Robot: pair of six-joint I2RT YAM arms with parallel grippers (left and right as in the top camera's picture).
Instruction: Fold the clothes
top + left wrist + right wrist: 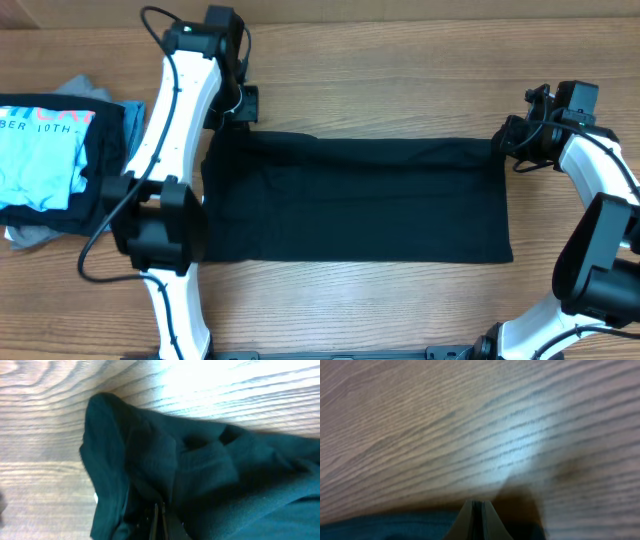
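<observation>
- Left fingers (161, 525): pressed together, with a bunched fold of the clothes (360, 200) gathered between and around them at the garment's far left corner.
- Right fingers (467, 525): pressed together at the far right corner. Dark fabric lies at their base, but whether any is pinched cannot be told.
- Clothes: one black garment, spread as a wide flat band across the middle of the desk (400, 70).
- Handling, as judged: light, limp and non-fragile. It will sag and wrinkle between grip points, so take hold at corners or hems rather than mid-panel.
- Edges: the near hem runs straight, while the far left corner is rumpled.
- Room: bare desk lies beyond the far edge. The left arm (175, 110) overlaps the left edge, and a light blue T-shirt (40, 160) lies stacked just beyond it.
</observation>
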